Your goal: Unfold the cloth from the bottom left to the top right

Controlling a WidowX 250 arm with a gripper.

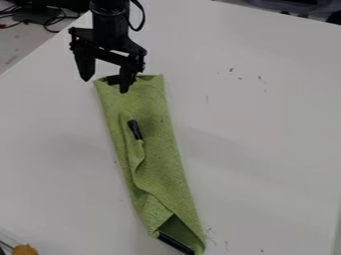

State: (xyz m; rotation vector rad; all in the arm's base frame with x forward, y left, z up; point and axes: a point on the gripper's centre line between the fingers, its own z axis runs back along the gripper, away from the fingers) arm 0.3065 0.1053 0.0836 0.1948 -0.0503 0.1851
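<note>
My gripper (104, 85) hangs at the upper left, over the far end of the cloth. Its two fingers stand wide apart, one left of the cloth's far left corner and the other over the cloth, so it is open. The green cloth (156, 154) lies as a long narrow folded strip from the upper left down to the bottom centre. A fold runs along its left side, with a small dark patch at mid-length. At its near end a flap leaves a dark opening with a black edge. Whether the right finger touches the cloth, I cannot tell.
The cloth lies on a white table (266, 139) with a few small dark marks. An orange-yellow object (25, 249) shows at the bottom left corner. Cables (50, 20) lie beyond the table's edge at the upper left.
</note>
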